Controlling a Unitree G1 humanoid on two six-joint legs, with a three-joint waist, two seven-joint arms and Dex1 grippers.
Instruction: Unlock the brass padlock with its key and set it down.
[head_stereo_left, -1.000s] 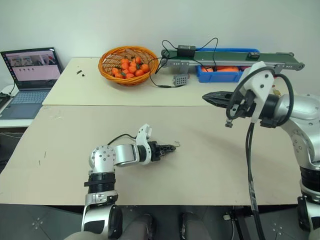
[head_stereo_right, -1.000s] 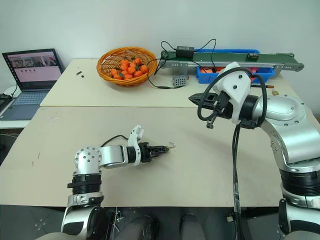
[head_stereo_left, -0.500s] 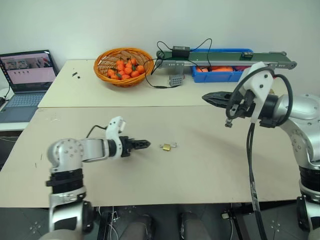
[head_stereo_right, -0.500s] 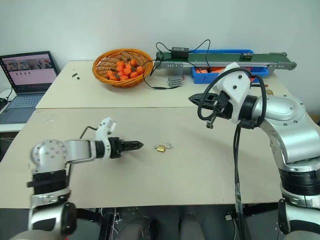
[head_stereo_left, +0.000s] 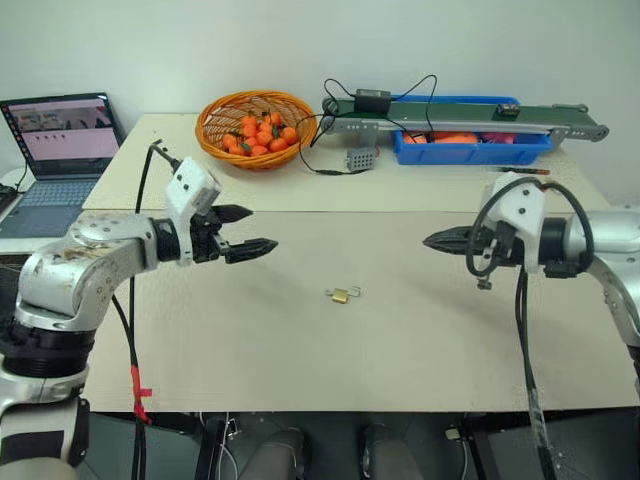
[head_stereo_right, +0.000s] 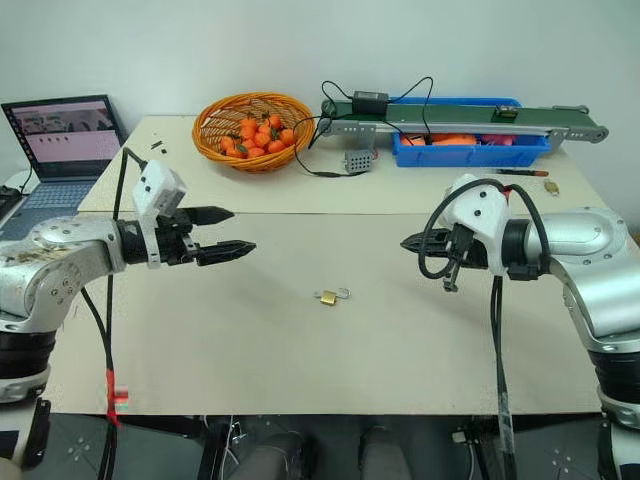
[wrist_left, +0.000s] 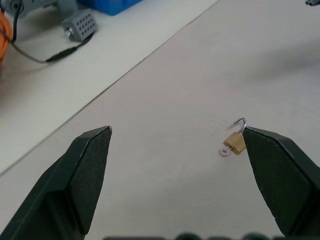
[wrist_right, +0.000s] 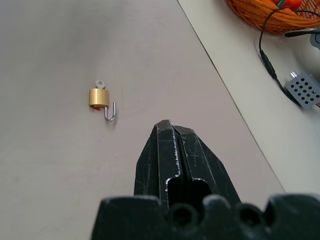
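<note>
Beige surface (head_stereo_left: 420, 340) ran wide under both arms, w/ a second one butted behind it carrying the clutter: orange basket (head_stereo_left: 256, 128) of small orange fruit, blue tray (head_stereo_left: 470, 150), a green conveyor-like rail (head_stereo_left: 470, 115) w/ cables, and a laptop (head_stereo_left: 60, 150) off at the robot's far left. None of that looked relevant to your task.

Brass padlock (head_stereo_left: 341, 295) lay flat on the near surface, roughly midway btwn the two arms and touching neither. In the right wrist view its shackle (wrist_right: 111, 113) was swung out, one leg free of the body, so it read as unlocked. A small silvery piece stuck out of the body's other end, prob. the key (wrist_right: 100, 84) left in the keyhole, though too tiny to be sure.

Your left gripper (head_stereo_left: 243, 229) hung above the surface w/ fingers spread wide and nothing btwn them, well apart from the lock; that fits a hand that had let go & cleared off. Your right gripper (head_stereo_left: 438, 240) was shut tight on nothing, fingers pressed together, pointing inward over the surface, also well clear.

Judging by the layout, lock was open and set down, so the job looked about finished; you'd only need to keep both arms away so nothing nudged it
</note>
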